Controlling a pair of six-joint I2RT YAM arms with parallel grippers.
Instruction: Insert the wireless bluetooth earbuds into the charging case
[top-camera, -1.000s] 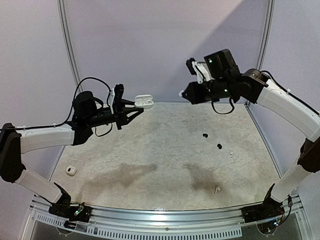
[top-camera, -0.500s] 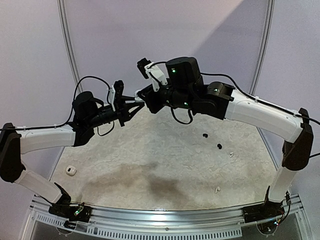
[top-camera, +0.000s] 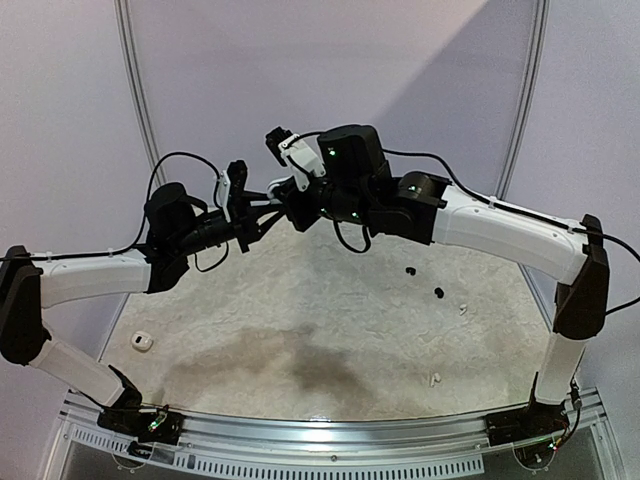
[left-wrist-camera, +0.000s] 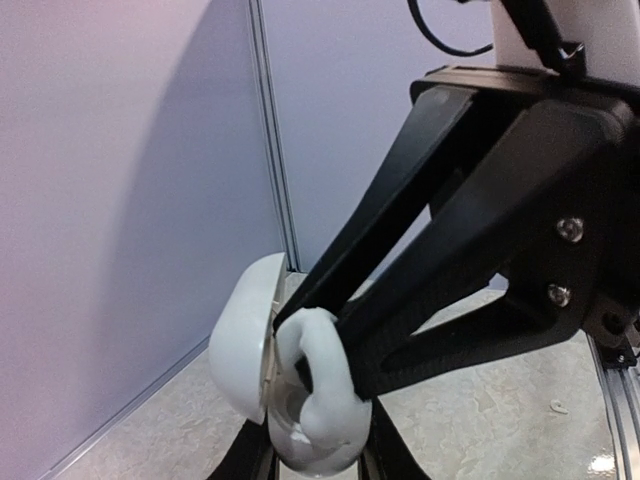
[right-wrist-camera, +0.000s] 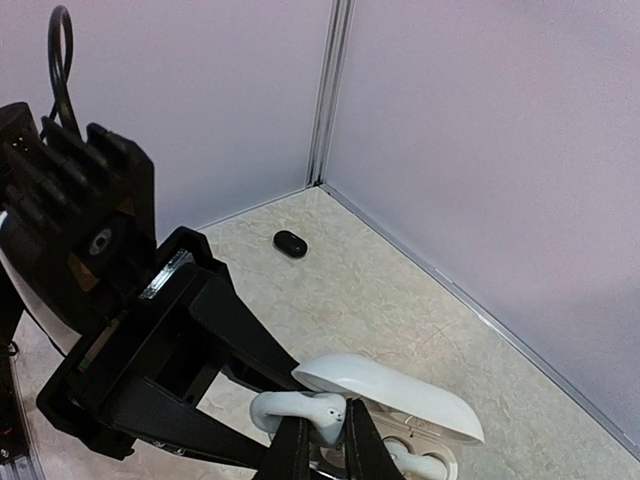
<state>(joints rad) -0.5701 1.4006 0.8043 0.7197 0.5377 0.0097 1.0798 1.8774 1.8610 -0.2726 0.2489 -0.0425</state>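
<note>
Pinching a white earbud, the right gripper at the open charging case, left gripper clamped on the case, lid raised.

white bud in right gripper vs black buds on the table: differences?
The white earbud is pinched in the right gripper at the open white case; the black earbuds lie loose on the table. The white earbud is elongated with a stem; the black earbuds look roundish. Both are small buds.
</note>
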